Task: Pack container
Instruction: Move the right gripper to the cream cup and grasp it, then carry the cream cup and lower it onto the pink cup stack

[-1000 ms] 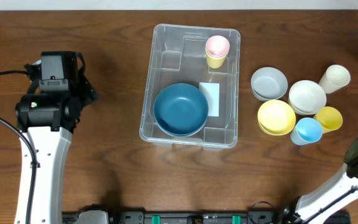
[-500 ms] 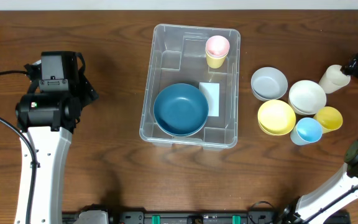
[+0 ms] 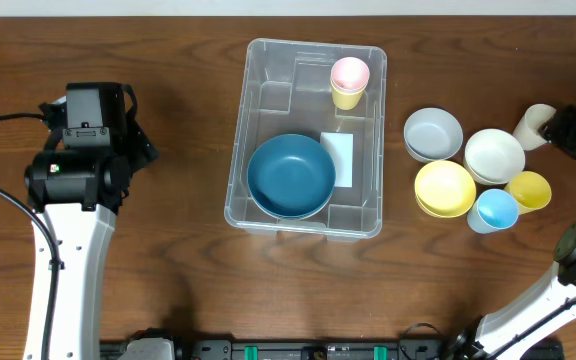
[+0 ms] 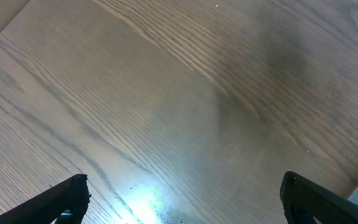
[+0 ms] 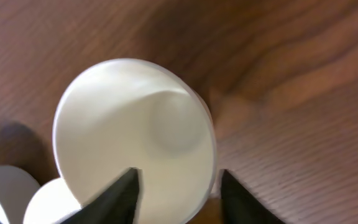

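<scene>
Currently my right gripper (image 5: 176, 186) sits spread at the cream cup (image 5: 129, 124), far right on the table (image 3: 188, 60) — overhead hides those fingers; left gripper (image 4: 184, 186) spread wide over wood.

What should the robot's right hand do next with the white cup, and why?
Probably lower a little and close on the cream cup: the right gripper is open with the cup's rim between its fingers, not gripping yet, and the cup stands outside the container.
</scene>
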`<move>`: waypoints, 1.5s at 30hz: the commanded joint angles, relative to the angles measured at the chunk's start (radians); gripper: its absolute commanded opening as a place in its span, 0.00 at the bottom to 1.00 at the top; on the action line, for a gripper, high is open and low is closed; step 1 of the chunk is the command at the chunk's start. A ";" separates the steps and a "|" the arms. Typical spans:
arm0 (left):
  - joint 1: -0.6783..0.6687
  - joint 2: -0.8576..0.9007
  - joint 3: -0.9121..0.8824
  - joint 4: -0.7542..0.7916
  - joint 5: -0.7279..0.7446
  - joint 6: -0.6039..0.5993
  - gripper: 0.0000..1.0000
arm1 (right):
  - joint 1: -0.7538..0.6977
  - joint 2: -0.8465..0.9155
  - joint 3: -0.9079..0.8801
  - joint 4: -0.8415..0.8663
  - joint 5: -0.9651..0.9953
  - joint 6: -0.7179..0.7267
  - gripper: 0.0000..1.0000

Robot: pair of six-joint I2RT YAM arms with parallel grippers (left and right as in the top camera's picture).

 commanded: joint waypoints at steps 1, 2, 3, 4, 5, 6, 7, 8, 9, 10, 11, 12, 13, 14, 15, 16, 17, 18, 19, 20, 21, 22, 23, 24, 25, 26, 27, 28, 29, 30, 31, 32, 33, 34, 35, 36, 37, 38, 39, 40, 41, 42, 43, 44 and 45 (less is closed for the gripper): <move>0.003 -0.006 0.002 -0.002 -0.021 0.006 0.98 | 0.004 0.008 -0.003 0.005 -0.012 0.014 0.25; 0.003 -0.006 0.002 -0.003 -0.021 0.006 0.98 | 0.004 0.008 -0.003 0.000 -0.013 0.014 0.19; 0.003 -0.006 0.002 -0.002 -0.021 0.006 0.98 | 0.004 0.008 -0.003 -0.003 -0.013 0.014 0.16; 0.003 -0.006 0.002 -0.003 -0.021 0.006 0.98 | 0.004 0.008 -0.003 -0.006 -0.012 0.014 0.13; 0.003 -0.006 0.002 -0.003 -0.021 0.006 0.98 | 0.004 0.007 -0.003 -0.007 -0.012 0.017 0.11; 0.003 -0.006 0.002 -0.003 -0.021 0.006 0.98 | 0.004 0.007 -0.003 -0.007 -0.011 0.018 0.08; 0.003 -0.006 0.002 -0.003 -0.021 0.006 0.98 | 0.004 0.006 -0.003 -0.008 -0.011 0.018 0.04; 0.003 -0.006 0.002 -0.003 -0.021 0.006 0.98 | 0.004 0.006 -0.003 -0.008 -0.011 0.019 0.01; 0.003 -0.006 0.002 -0.003 -0.021 0.006 0.98 | 0.003 0.005 -0.003 -0.009 -0.009 0.023 0.01; 0.003 -0.006 0.002 -0.003 -0.021 0.006 0.98 | 0.003 0.003 -0.003 -0.009 -0.006 0.026 0.01; 0.003 -0.006 0.002 -0.003 -0.021 0.006 0.98 | 0.003 0.000 -0.003 -0.009 -0.005 0.030 0.01; 0.003 -0.006 0.002 -0.003 -0.021 0.006 0.98 | 0.003 -0.006 -0.003 -0.009 -0.006 0.037 0.01; 0.003 -0.006 0.002 -0.003 -0.020 0.006 0.98 | 0.003 -0.017 -0.001 -0.010 -0.006 0.049 0.01; 0.003 -0.006 0.002 -0.003 -0.021 0.006 0.98 | 0.003 -0.030 0.004 -0.013 -0.005 0.060 0.01; 0.003 -0.006 0.002 -0.002 -0.021 0.006 0.98 | 0.005 -0.046 0.013 -0.019 -0.006 0.067 0.01; 0.003 -0.006 0.002 -0.003 -0.021 0.006 0.98 | 0.006 -0.058 0.021 -0.027 -0.006 0.067 0.01; 0.003 -0.006 0.002 -0.003 -0.021 0.006 0.98 | 0.010 -0.077 0.036 -0.044 -0.005 0.066 0.01; 0.003 -0.006 0.002 -0.003 -0.021 0.006 0.98 | 0.017 -0.097 0.054 -0.064 -0.006 0.066 0.01; 0.003 -0.006 0.002 -0.003 -0.021 0.006 0.98 | 0.023 -0.111 0.069 -0.080 -0.006 0.066 0.01; 0.003 -0.006 0.002 -0.003 -0.021 0.006 0.98 | 0.035 -0.132 0.092 -0.105 -0.005 0.066 0.01; 0.003 -0.006 0.002 -0.002 -0.021 0.006 0.98 | 0.051 -0.154 0.117 -0.130 -0.005 0.063 0.01; 0.003 -0.006 0.002 -0.003 -0.021 0.006 0.98 | 0.069 -0.173 0.141 -0.152 -0.005 0.057 0.01; 0.003 -0.006 0.002 -0.003 -0.021 0.006 0.98 | 0.093 -0.196 0.169 -0.178 -0.005 0.049 0.01; 0.003 -0.006 0.002 -0.003 -0.021 0.006 0.98 | 0.119 -0.214 0.196 -0.201 0.003 0.047 0.01; 0.003 -0.006 0.002 -0.002 -0.020 0.006 0.98 | 0.153 -0.235 0.228 -0.227 0.020 0.046 0.01; 0.003 -0.006 0.002 -0.003 -0.021 0.006 0.98 | 0.193 -0.255 0.257 -0.247 0.046 0.045 0.01; 0.003 -0.006 0.002 -0.003 -0.021 0.006 0.98 | 0.238 -0.273 0.286 -0.264 0.077 0.043 0.01; 0.003 -0.006 0.002 -0.002 -0.020 0.006 0.98 | 0.278 -0.287 0.309 -0.275 0.103 0.043 0.01; 0.003 -0.006 0.002 -0.003 -0.020 0.006 0.98 | 0.321 -0.299 0.330 -0.282 0.129 0.043 0.01; 0.003 -0.006 0.002 -0.003 -0.021 0.006 0.98 | 0.374 -0.311 0.351 -0.283 0.155 0.043 0.01; 0.003 -0.006 0.002 -0.003 -0.021 0.006 0.98 | 0.422 -0.319 0.365 -0.279 0.177 0.043 0.01; 0.003 -0.006 0.002 -0.003 -0.021 0.006 0.98 | 0.480 -0.325 0.378 -0.273 0.206 0.043 0.01; 0.003 -0.006 0.002 -0.003 -0.021 0.006 0.98 | 0.539 -0.327 0.387 -0.266 0.238 0.043 0.01; 0.003 -0.006 0.002 -0.003 -0.021 0.006 0.98 | 0.591 -0.327 0.392 -0.257 0.267 0.043 0.01; 0.003 -0.006 0.002 -0.003 -0.020 0.006 0.98 | 0.660 -0.326 0.391 -0.243 0.307 0.044 0.01; 0.003 -0.006 0.002 -0.003 -0.021 0.006 0.98 | 0.709 -0.321 0.389 -0.234 0.340 0.045 0.01; 0.003 -0.006 0.002 -0.002 -0.021 0.006 0.98 | 0.765 -0.314 0.387 -0.223 0.382 0.053 0.01; 0.003 -0.006 0.002 -0.002 -0.021 0.006 0.98 | 0.809 -0.302 0.387 -0.213 0.417 0.061 0.01; 0.003 -0.006 0.002 -0.003 -0.021 0.006 0.98 | 0.857 -0.288 0.387 -0.197 0.455 0.062 0.01; 0.003 -0.006 0.002 -0.003 -0.021 0.006 0.98 | 0.895 -0.273 0.387 -0.182 0.490 0.062 0.01; 0.003 -0.006 0.002 -0.002 -0.021 0.006 0.98 | 0.933 -0.253 0.387 -0.165 0.531 0.062 0.01; 0.003 -0.006 0.002 -0.003 -0.021 0.006 0.98 | 0.966 -0.232 0.387 -0.150 0.573 0.062 0.02; 0.003 -0.006 0.002 -0.003 -0.021 0.006 0.98 | 0.988 -0.212 0.387 -0.139 0.606 0.062 0.03; 0.003 -0.006 0.002 -0.002 -0.021 0.006 0.98 | 1.008 -0.192 0.387 -0.132 0.639 0.062 0.03; 0.003 -0.006 0.002 -0.003 -0.021 0.006 0.98 | 1.022 -0.169 0.387 -0.126 0.661 0.063 0.04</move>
